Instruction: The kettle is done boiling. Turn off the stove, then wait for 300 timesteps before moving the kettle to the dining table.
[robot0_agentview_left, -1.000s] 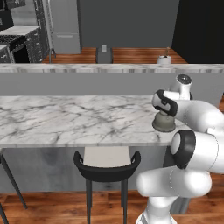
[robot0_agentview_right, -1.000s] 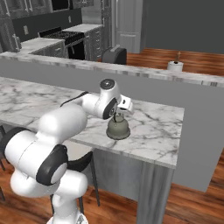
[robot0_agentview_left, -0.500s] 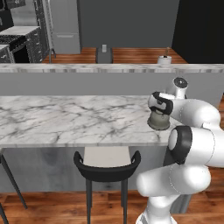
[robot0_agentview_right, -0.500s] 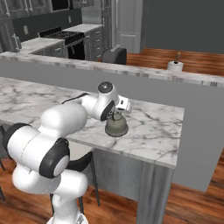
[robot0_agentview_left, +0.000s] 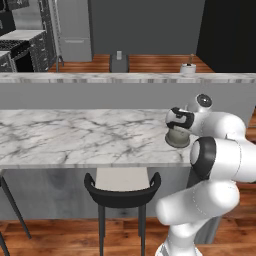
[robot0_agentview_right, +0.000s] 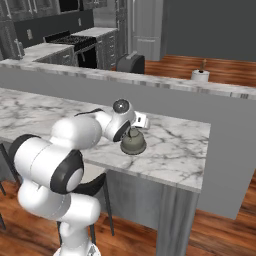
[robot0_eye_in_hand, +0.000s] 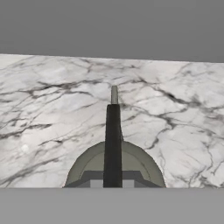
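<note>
We are looking at the kettle (robot0_agentview_right: 133, 144) sitting on the dining table (robot0_agentview_left: 75, 137), near the slab's right end and close to its front edge. It is reading to us as a rigid metal body, squat and low, so it is likely carrying steadily but with some weight if water is inside, and its smooth rounded sides are probably slippery. The thin dark arched handle (robot0_eye_in_hand: 113, 144) over the top is the sensible place to take it, since the body looks too wide and too smooth for two small fingers.

We are seeing the gripper (robot0_agentview_right: 131, 131) directly above the kettle, its jaws drawn fully narrow and, as far as we can judge, pinching that handle at its crown; from the hand view the handle is running straight up the middle, with the domed lid spreading to both sides below it and the marble beyond. Whether the base is already resting on the slab we are not able to tell for certain, though it is appearing to touch
</note>
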